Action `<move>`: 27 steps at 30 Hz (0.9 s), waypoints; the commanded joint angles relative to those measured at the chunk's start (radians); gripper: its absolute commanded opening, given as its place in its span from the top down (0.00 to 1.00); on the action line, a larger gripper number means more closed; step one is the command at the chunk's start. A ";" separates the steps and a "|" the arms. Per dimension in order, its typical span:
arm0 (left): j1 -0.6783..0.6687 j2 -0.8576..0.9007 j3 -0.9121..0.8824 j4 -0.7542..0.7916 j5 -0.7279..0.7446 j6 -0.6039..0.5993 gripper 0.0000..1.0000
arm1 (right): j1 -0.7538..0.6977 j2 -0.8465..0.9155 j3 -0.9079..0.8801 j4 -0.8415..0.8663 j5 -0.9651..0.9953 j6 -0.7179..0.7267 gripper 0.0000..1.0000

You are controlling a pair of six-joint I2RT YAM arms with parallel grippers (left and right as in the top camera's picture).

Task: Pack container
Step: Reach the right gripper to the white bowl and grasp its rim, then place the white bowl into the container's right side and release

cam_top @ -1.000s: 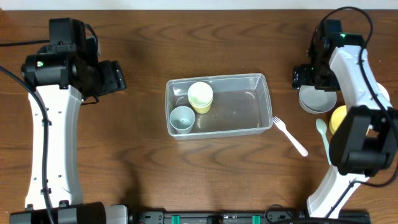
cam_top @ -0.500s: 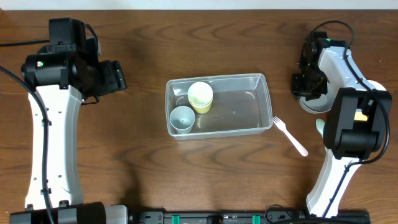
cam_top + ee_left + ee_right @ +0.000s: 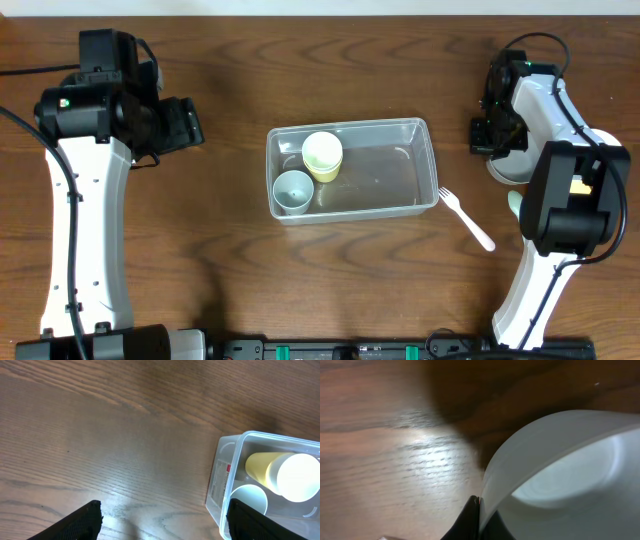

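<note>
Container (image 3: 385, 172): in the middle of the table, between the two arms. A yellow cup (image 3: 322, 155) and a pale blue cup (image 3: 293, 191) sit inside, at the end near the left arm.
Right gripper (image 3: 480, 516): well off to the side, fingers pinched on the rim of a white bowl (image 3: 560, 485).
Left gripper (image 3: 164, 507): fingers wide apart, holding nothing.
Step now: likely lifting the bowl.
Do it well: hold the thin rim tight, lift straight up, keep it level, put it in the empty end.
Watch out: pass above the white fork (image 3: 467, 218).
</note>
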 commanded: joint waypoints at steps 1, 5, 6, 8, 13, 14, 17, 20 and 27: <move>0.003 0.001 -0.010 -0.004 0.000 -0.009 0.20 | 0.039 -0.060 0.077 -0.037 -0.050 -0.009 0.99; 0.003 0.001 -0.010 -0.006 0.000 -0.009 0.20 | 0.083 -0.168 0.184 -0.110 -0.082 -0.045 0.99; 0.003 0.001 -0.010 -0.008 0.000 -0.010 0.20 | 0.101 -0.204 0.207 -0.120 -0.091 -0.056 0.99; 0.003 0.001 -0.010 -0.013 0.000 -0.009 0.20 | 0.148 -0.285 0.232 -0.125 -0.093 -0.071 0.99; 0.003 0.001 -0.010 -0.018 0.000 -0.009 0.20 | 0.298 -0.451 0.234 -0.126 -0.089 -0.127 0.99; 0.003 0.001 -0.010 -0.018 0.000 -0.009 0.20 | 0.329 -0.465 0.233 -0.132 -0.084 -0.138 0.99; 0.003 0.001 -0.010 -0.018 0.000 -0.009 0.20 | 0.405 -0.470 0.232 -0.158 -0.063 -0.139 0.99; 0.003 0.001 -0.010 -0.018 0.000 -0.009 0.20 | 0.473 -0.442 0.212 -0.169 -0.063 -0.141 0.99; 0.003 0.001 -0.010 -0.018 0.000 -0.009 0.20 | 0.571 -0.337 0.125 -0.149 -0.071 -0.126 0.99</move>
